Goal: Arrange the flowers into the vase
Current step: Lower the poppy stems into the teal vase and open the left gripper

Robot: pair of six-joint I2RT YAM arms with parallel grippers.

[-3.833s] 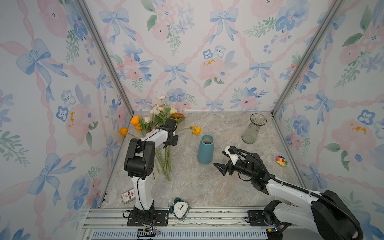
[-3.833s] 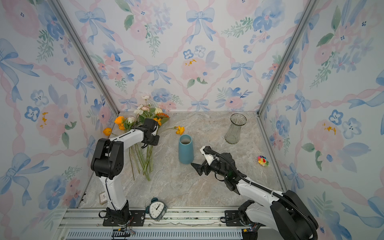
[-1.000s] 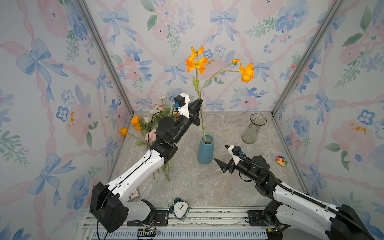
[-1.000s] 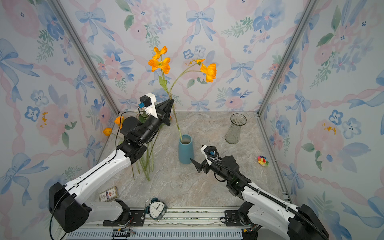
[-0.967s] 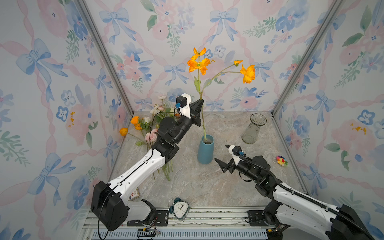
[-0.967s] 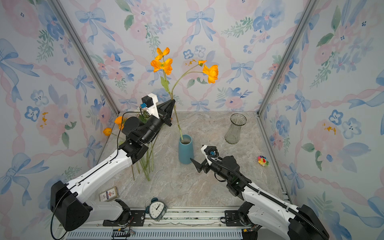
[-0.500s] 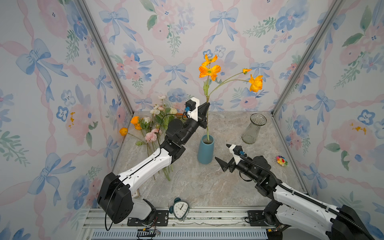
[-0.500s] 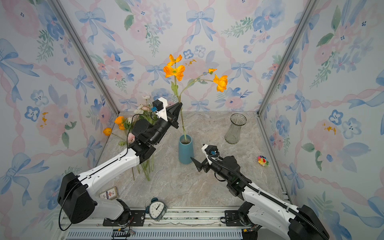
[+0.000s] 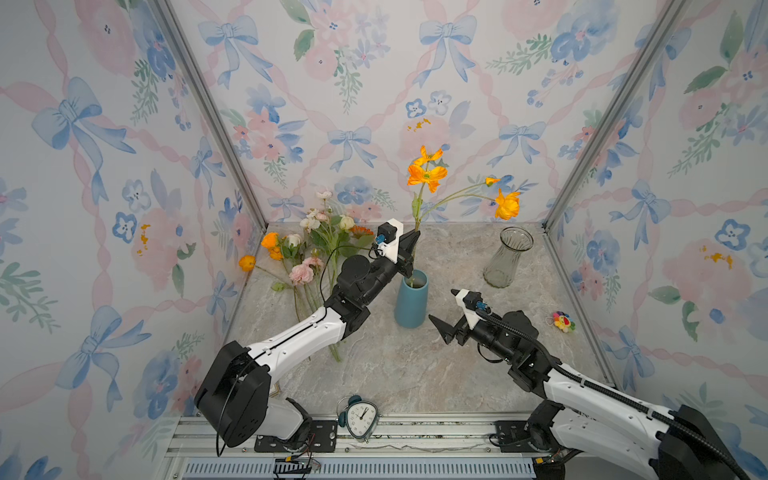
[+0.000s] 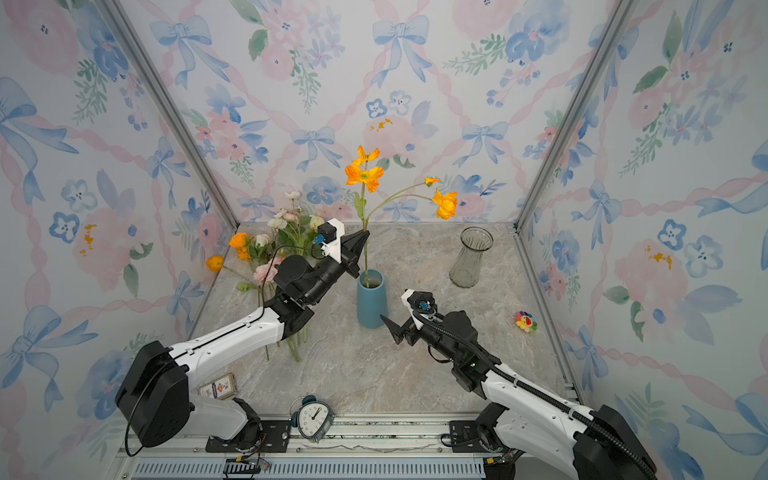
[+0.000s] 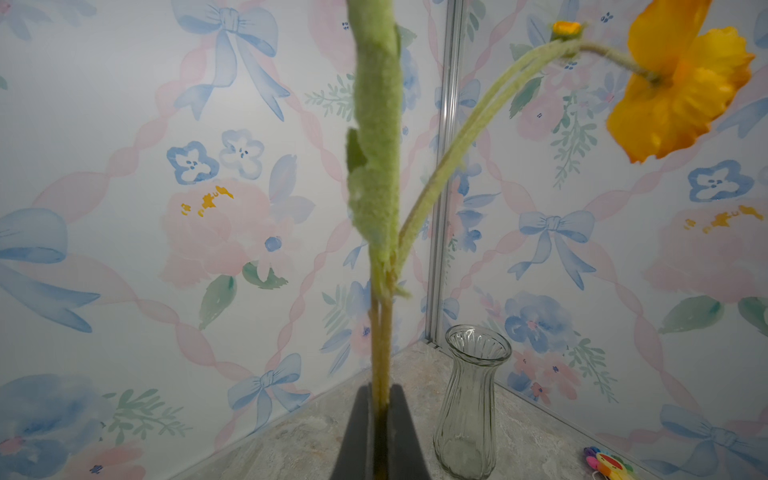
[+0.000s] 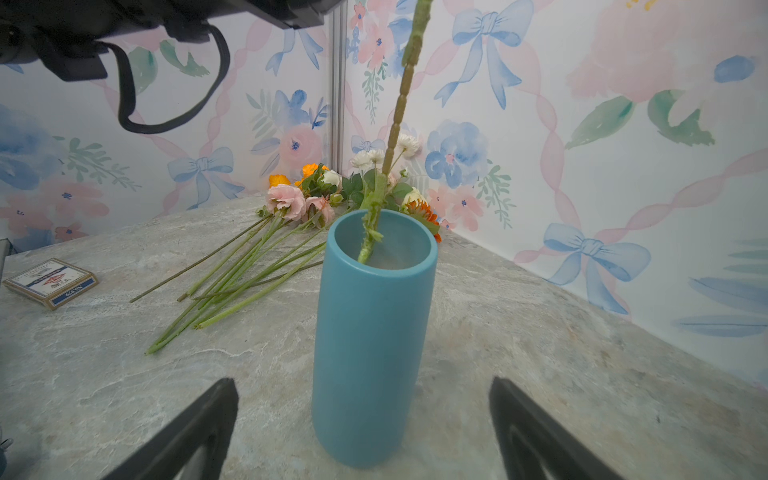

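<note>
- The left gripper point(image 9: 412, 236) is reaching over the middle of the marble worktop point(image 9: 415, 365); its fingers point(image 11: 405, 432) are clenching the green stem of an orange poppy spray point(image 9: 427, 174), which is standing nearly upright between them.
- The spray's lower end is dipping into the mouth of the teal ceramic vase point(image 9: 411, 303), visible in the right wrist view just inside the rim; its blooms are rising high above the vase, with one branch arching toward the right wall.
- The teal ceramic vase is standing upright near the worktop's centre.
- The right gripper point(image 9: 441, 305) is hovering level with the vase's upper part, a short way off on the front-right; its jaws are gaping wide and grasping nothing, and not touching the vase.
- The loose flowers point(image 9: 309, 266), pink, cream, white and orange, are lying in a bundle at the back left corner, stems pointing toward the front.
- A clear glass vase point(image 9: 507, 257) is standing empty near the back right corner; a rainbow plush toy point(image 9: 563, 321) is lying by the right edge; an alarm clock point(image 9: 360, 417) is sitting at the front edge; a card box point(image 10: 217, 387) is lying near the front left corner.
</note>
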